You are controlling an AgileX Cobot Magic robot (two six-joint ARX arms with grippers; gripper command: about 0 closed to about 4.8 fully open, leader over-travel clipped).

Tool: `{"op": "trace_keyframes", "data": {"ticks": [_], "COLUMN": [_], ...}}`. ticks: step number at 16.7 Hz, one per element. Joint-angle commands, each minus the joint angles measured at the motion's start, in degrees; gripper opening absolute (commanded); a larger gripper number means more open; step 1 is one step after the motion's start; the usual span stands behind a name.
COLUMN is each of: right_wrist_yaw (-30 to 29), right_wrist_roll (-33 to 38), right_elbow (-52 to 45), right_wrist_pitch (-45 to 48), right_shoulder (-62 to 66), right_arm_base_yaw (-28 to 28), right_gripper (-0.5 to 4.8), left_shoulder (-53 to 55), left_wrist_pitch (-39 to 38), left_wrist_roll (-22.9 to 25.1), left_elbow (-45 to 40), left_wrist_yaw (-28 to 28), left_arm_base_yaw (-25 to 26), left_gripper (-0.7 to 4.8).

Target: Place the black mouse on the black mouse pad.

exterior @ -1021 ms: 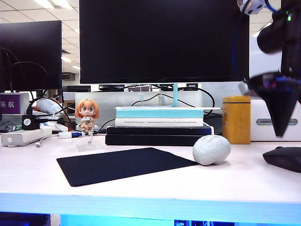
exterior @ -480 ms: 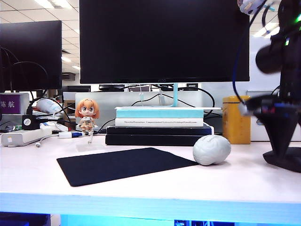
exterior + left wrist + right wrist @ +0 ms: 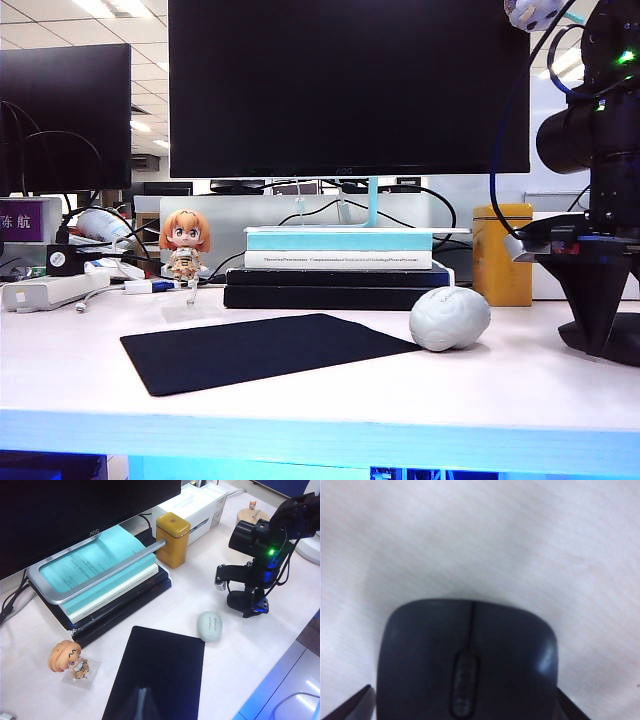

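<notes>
Right gripper (image 3: 465, 707) is straddling the black mouse (image 3: 465, 665), jaws spread wide for the grab, at 3 o'clock from the black mouse pad (image 3: 255, 350). Left gripper (image 3: 142, 705) is hovering over the pad; can't tell its state.

exterior – table-level, frontal | left wrist – high | right wrist – close

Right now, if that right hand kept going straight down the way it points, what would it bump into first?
Most likely the black mouse: the right hand stands open right over it, a finger on each side. Whether it already touches the mouse is unclear.
</notes>
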Motion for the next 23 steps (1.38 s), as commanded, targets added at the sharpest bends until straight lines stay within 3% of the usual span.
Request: {"op": "trace_keyframes", "data": {"ticks": [1,5,7,17,20,23], "right_wrist_yaw": [-1.1,-1.0,-1.0,2.6,2.9,3.0], "right_wrist_roll": [0.7,1.6,1.6,3.5,3.5,3.5], "right_elbow": [-0.4,-0.4,-0.3,-0.3,-0.3,-0.3], "right_wrist_pitch": [0.2,1.5,2.3,3.2,3.1,3.2], "right_shoulder": [0.7,0.7,0.7,0.6,0.6,0.6], "right_arm_base_yaw": [0.1,0.1,0.1,0.1,0.0,0.1], "right_gripper": [4.79,4.73,3.97,3.95,2.23,2.24], "left_shoulder": [-0.1,-0.1,-0.1,-0.1,-0.1,-0.1], "left_wrist_pitch": [1.1,1.1,1.1,1.1,1.1,1.1], "left_wrist_roll": [0.0,0.0,-0.1,-0.2,-0.2,-0.2], "left_elbow": [0.2,0.2,0.2,0.2,0.2,0.2], "left_wrist_yaw": [0.4,0.4,0.4,0.4,0.4,0.4], "left_arm_base_yaw": [0.0,0.0,0.0,0.0,0.0,0.0], "left_gripper": [-0.05,-0.06,-0.06,-0.06,-0.05,-0.06]}}
